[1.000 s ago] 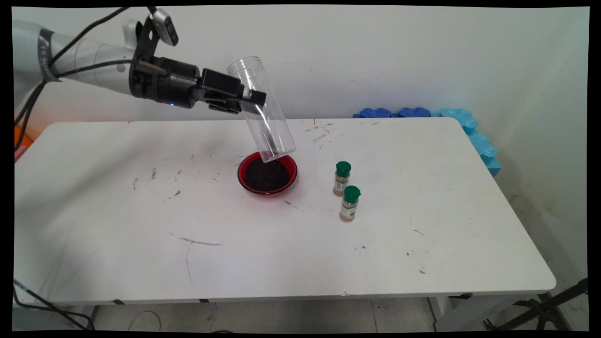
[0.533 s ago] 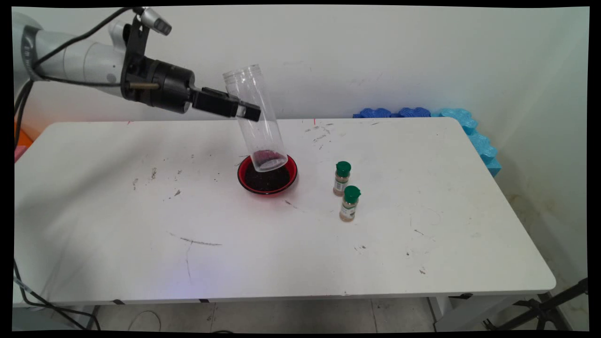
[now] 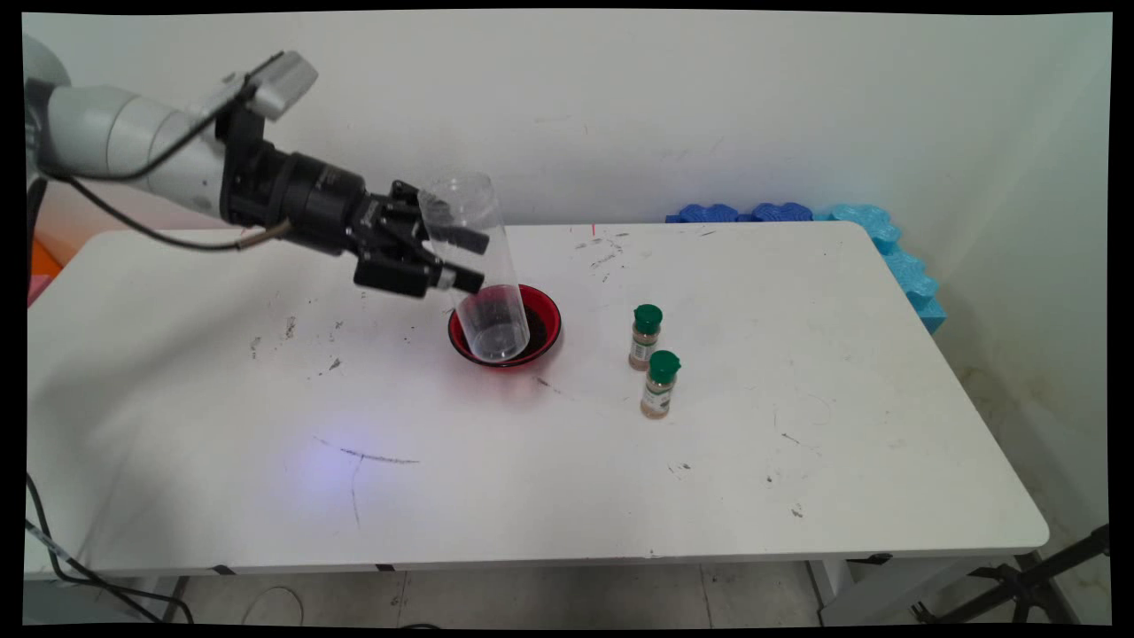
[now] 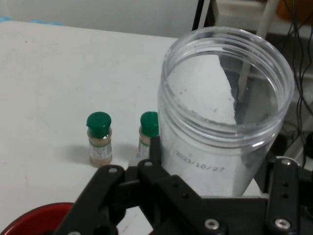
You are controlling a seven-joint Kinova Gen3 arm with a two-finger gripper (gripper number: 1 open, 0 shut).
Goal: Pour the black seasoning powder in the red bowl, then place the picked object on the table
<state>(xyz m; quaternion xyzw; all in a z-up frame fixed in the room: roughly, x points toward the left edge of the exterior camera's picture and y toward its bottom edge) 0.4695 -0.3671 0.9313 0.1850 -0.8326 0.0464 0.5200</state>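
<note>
- Holding a clear plastic jar [image 3: 478, 266] clenched in my gripper [image 3: 461, 261], I have it over the red bowl [image 3: 542, 312], which sits near the counter's [image 3: 221, 496] middle, toward its far edge.
- The jar's long axis is tilted: open mouth up, leaning toward my arm's side, base down, at the dark-filled bowl; whether it touches, I cannot tell.
- Risk: my grip sits on smooth, round plastic, so the jar could slip or twist.
- Risk: lowering the base onto the rim could tip the bowl, spilling its contents.
- Two green-capped spice bottles [image 3: 645, 337] stand just beside the bowl, toward the counter's right edge, and a wide swing could topple them.
</note>
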